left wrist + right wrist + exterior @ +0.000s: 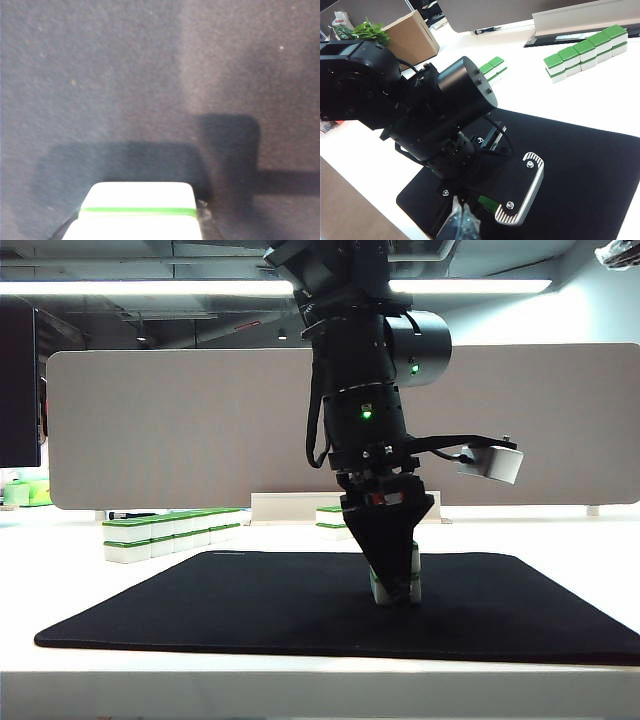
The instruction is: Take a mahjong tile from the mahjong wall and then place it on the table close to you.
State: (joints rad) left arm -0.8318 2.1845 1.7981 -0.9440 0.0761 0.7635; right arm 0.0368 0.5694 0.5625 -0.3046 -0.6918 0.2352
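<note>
Stack of two mahjong tiles stands clamped between the left fingers [394, 592], long axis upright, touching or just above the black mat [500, 620], with bare desk [300, 685] nearer the camera; the right fingers are shut and empty.

Mahjong wall [170, 534] behind mat [250, 610]

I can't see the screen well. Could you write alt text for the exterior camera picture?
The left gripper points straight down over a black mat on the white table, clamping a stack of two green-and-white mahjong tiles just above or on the mat. Behind it to the left stands the mahjong wall, with a shorter row of tiles farther back.
</note>
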